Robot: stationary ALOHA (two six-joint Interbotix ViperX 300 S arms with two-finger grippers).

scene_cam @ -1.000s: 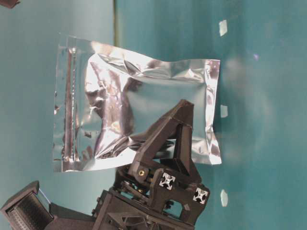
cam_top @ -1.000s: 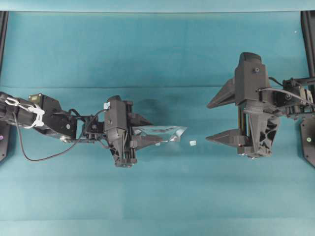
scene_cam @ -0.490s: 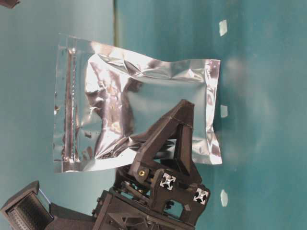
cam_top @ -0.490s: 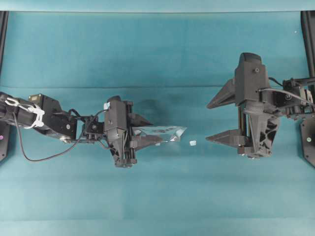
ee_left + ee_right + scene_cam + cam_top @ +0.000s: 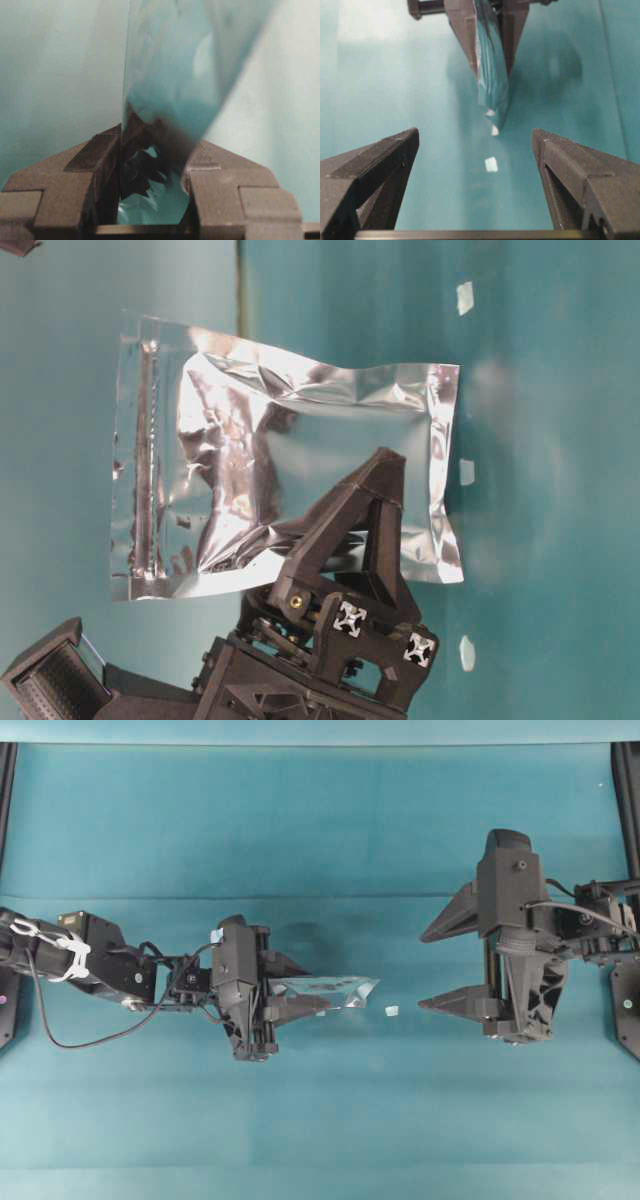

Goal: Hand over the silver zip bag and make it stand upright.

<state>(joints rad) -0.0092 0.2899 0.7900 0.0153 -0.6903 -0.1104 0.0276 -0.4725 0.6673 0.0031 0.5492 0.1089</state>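
Teal cloth is covering the tabletop [image 5: 320,820] in the overhead view. At 9 o'clock the left gripper [image 5: 300,985] is pinching the silver zip bag [image 5: 335,990] in the air, while the right gripper [image 5: 445,965], at 3 o'clock and well apart, is gaping wide with nothing in it. A tiny white scrap [image 5: 391,1010] is lying between them.

From table level, the bag is hanging flat with its zip strip [image 5: 150,455] at 9 o'clock.

Through the left wrist camera, the fingers [image 5: 95,160] are squeezing the foil.

Through the right wrist camera, the bag is sitting at 12 o'clock, edge-on. I think the right fingers [image 5: 385,165] should be sliding straight ahead around that edge, then closing before the left ones are letting go.

bright, even light; soft shadows on the cloth [image 5: 330,820]; glare on the silver zip bag [image 5: 290,470]; left wrist view blurred
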